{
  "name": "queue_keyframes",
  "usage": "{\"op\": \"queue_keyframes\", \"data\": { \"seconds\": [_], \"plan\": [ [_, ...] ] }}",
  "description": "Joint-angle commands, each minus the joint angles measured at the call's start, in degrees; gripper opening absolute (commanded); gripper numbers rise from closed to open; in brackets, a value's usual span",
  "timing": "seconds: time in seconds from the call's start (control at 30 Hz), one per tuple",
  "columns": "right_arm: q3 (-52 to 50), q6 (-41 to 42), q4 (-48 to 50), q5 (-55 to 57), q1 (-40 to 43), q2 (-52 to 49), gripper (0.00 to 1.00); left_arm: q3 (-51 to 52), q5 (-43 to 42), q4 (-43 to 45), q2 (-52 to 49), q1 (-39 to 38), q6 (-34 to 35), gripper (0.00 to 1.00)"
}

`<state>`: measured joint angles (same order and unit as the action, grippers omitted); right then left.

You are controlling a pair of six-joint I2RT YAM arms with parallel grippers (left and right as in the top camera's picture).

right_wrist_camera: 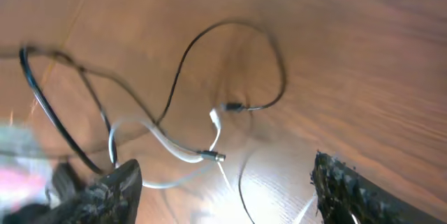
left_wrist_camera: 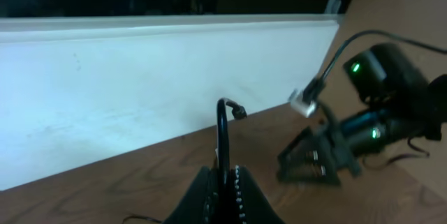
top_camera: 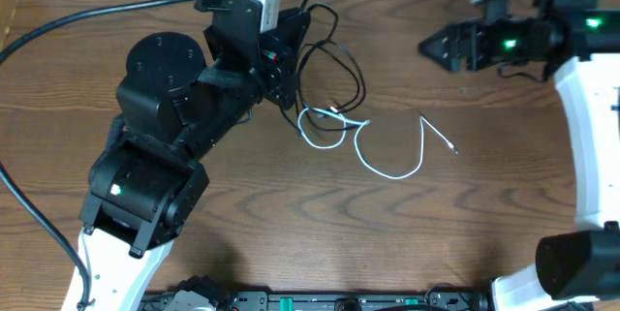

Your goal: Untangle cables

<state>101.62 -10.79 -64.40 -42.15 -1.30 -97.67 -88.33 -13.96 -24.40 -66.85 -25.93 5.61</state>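
Observation:
The black cable (top_camera: 344,54) lies in loops at the table's back centre. My left gripper (top_camera: 287,63) is shut on it. In the left wrist view the jaws (left_wrist_camera: 225,173) pinch the black cable (left_wrist_camera: 223,133), which stands upright with its plug end bent over at the top. The white cable (top_camera: 387,169) curls on the table just right of the left gripper, and its near loop crosses the black one. My right gripper (top_camera: 438,47) is open and empty at the back right, above the table. Its view shows its spread fingers (right_wrist_camera: 227,196) above the white cable (right_wrist_camera: 167,146) and the black loop (right_wrist_camera: 269,49).
A white wall panel (left_wrist_camera: 140,77) runs along the table's far edge. The left arm's thick black wire (top_camera: 58,22) arcs over the back left. The right arm's white base (top_camera: 591,127) stands at the right edge. The right gripper also shows in the left wrist view (left_wrist_camera: 314,165).

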Motion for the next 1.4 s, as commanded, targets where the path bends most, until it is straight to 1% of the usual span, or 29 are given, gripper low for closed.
{"op": "queue_keyframes", "data": {
  "seconds": [0.0, 0.03, 0.13, 0.23, 0.3, 0.37, 0.5, 0.57, 0.67, 0.77, 0.83, 0.87, 0.93, 1.0, 1.07, 1.23, 1.3, 1.37],
  "plan": [
    [0.2, -20.5, -4.9, -5.0, -4.0, -2.7, 0.74, -0.5, 1.8, 0.6, 0.6, 0.2, 0.3, 0.07],
    [0.2, -24.1, -6.4, -5.2, -5.4, -3.7, 0.74, -0.5, 1.8, 0.6, 0.6, 0.3, 0.3, 0.08],
    [0.1, -29.7, -8.9, -7.2, -8.3, -6.8, 0.75, -0.5, 1.8, 0.5, 0.7, 1.2, 1.5, 0.08],
    [0.1, -35.3, -10.7, -10.0, -11.0, -10.6, 0.76, -0.5, 1.8, 0.2, 0.7, 3.5, 5.6, 0.08],
    [0.1, -37.2, -11.1, -10.8, -12.2, -12.8, 0.76, -0.5, 0.9, -0.2, 0.6, 4.9, 7.6, 0.08],
    [0.1, -39.3, -11.3, -11.0, -13.1, -14.6, 0.76, -0.5, -0.2, -0.6, 0.6, 5.8, 8.1, 0.08],
    [0.1, -43.0, -10.8, -11.9, -15.1, -17.9, 0.73, -0.5, -0.4, -1.5, 0.6, 6.7, 9.4, 0.08],
    [0.1, -43.3, -9.4, -12.3, -16.2, -19.2, 0.64, -0.5, -0.4, -1.7, 0.6, 7.0, 10.6, 0.08],
    [0.1, -43.2, -5.6, -12.1, -18.3, -21.2, 0.45, -0.5, -0.4, -1.8, 0.6, 7.1, 11.2, 0.09],
    [0.1, -40.4, -2.6, -11.0, -19.1, -21.9, 0.36, -0.5, -0.3, -2.4, 0.6, 7.1, 11.2, 0.09],
    [0.2, -36.7, -0.3, -9.6, -19.2, -21.9, 0.35, -0.5, -0.4, -2.9, 0.6, 7.1, 11.2, 0.09],
    [0.2, -35.1, 0.8, -9.0, -19.2, -21.9, 0.31, -0.5, -0.3, -3.0, 0.6, 7.1, 11.3, 0.09],
    [0.2, -32.3, 2.1, -7.9, -19.0, -21.9, 0.24, -0.5, -0.3, -3.0, 0.6, 7.1, 11.2, 0.09],
    [0.2, -31.1, 2.1, -7.9, -18.8, -21.9, 0.11, -0.5, -0.3, -3.0, 0.6, 7.1, 11.2, 0.09],
    [0.2, -28.7, 2.1, -7.0, -18.4, -21.8, 0.01, -0.5, -0.3, -3.1, 0.6, 7.1, 11.2, 0.09],
    [0.2, -23.3, 2.1, -1.7, -18.1, -21.8, 0.01, -0.5, -0.3, -4.7, 0.5, 8.2, 11.2, 0.09],
    [0.2, -19.7, 2.6, 2.0, -18.1, -21.9, 0.01, -0.5, -0.3, -5.7, 0.4, 9.1, 11.2, 0.09],
    [0.2, -14.4, 3.9, 6.4, -18.2, -21.9, 0.01, -0.5, -0.3, -6.0, 0.3, 10.1, 11.2, 0.09]
  ]
}}
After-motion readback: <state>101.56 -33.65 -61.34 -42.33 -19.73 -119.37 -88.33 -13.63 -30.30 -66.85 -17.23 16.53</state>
